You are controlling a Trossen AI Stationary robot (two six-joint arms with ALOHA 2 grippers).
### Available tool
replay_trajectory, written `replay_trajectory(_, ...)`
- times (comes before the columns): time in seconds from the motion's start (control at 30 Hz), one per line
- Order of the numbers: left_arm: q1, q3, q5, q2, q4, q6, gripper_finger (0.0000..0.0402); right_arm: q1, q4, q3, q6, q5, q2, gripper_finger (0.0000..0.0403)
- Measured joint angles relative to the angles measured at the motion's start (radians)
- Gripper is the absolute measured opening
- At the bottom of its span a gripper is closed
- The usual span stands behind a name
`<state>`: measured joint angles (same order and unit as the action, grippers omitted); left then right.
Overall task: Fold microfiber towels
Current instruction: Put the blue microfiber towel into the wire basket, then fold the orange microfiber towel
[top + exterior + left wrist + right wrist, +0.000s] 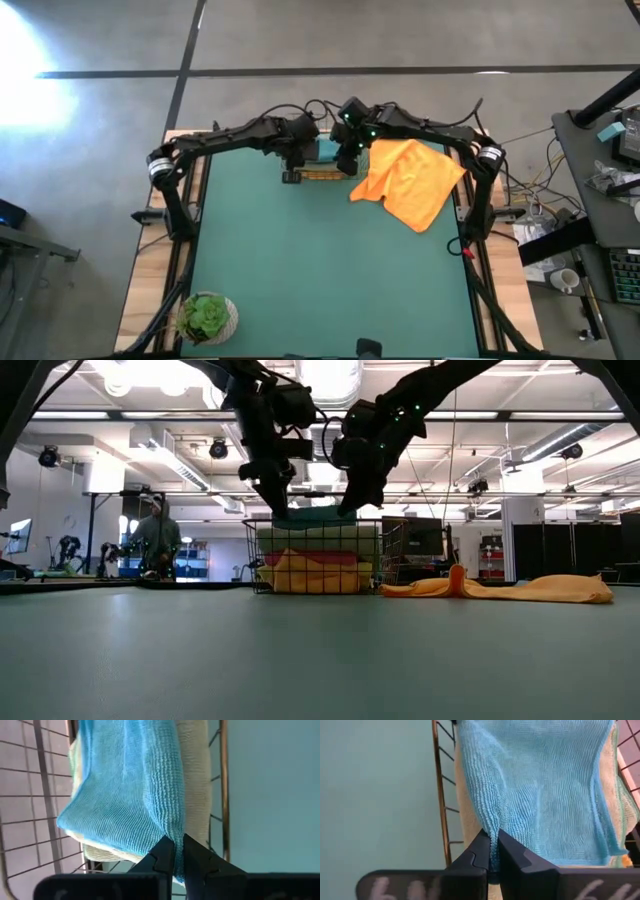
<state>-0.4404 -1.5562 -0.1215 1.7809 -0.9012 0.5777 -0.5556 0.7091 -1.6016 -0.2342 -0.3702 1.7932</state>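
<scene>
A wire basket (372, 560) at the table's far edge holds a stack of folded microfiber towels, with a teal towel (312, 515) on top. Under it lies a pale sage one (197, 780). Both arms reach over the basket. My left gripper (174, 854) is shut on the teal towel at the basket's left part. My right gripper (492, 851) is shut on the same towel at the right part. An orange towel (408, 182) lies spread, a little rumpled, on the green mat to the basket's right. My left gripper pinches a corner of the teal towel (171, 831) between its two fingers, coming steeply from above. The cloth gathers into ridges toward the fingers. The rest of the towel lies on the pile in the basket. My right gripper pinches another corner of the teal towel (492, 829) between its two fingers, slanting down from above. The cloth puckers into the fingers. Beyond the hold the towel spreads over the pale towel (464, 810) below it.
The basket's wire wall (439, 795) stands close beside both holds. A potted green plant (206, 318) sits at the near left corner. The green mat (320, 260) lies bare in the middle and near part. A person (155, 538) stands far behind the table.
</scene>
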Motion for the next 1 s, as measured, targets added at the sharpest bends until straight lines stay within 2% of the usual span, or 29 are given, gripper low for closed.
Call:
replay_trajectory(0.13, 0.013, 0.005, 0.000, 0.000, 0.000, 0.000, 0.0010, 0.010, 0.014, 0.000, 0.004, 0.004, 0.003, 0.0022)
replay_trajectory(0.3, 0.015, 0.001, -0.008, 0.000, -0.007, 0.000, 0.0029, 0.019, 0.022, 0.000, 0.008, 0.005, 0.004, 0.0061)
replay_trajectory(0.5, 0.015, 0.001, -0.070, 0.000, -0.003, -0.048, 0.0089, 0.021, 0.024, 0.000, 0.069, 0.032, -0.002, 0.0126)
replay_trajectory(0.63, 0.016, -0.022, -0.176, 0.000, -0.010, -0.048, 0.0135, 0.015, 0.077, -0.011, 0.084, 0.031, -0.039, 0.0154)
replay_trajectory(0.77, 0.015, -0.068, -0.240, -0.019, -0.035, -0.045, 0.0162, 0.014, 0.169, -0.030, 0.078, 0.032, -0.101, 0.0164)
replay_trajectory(1.0, 0.015, -0.099, -0.198, -0.093, -0.031, -0.047, 0.0167, 0.014, 0.222, -0.011, 0.117, 0.032, -0.233, 0.0152)
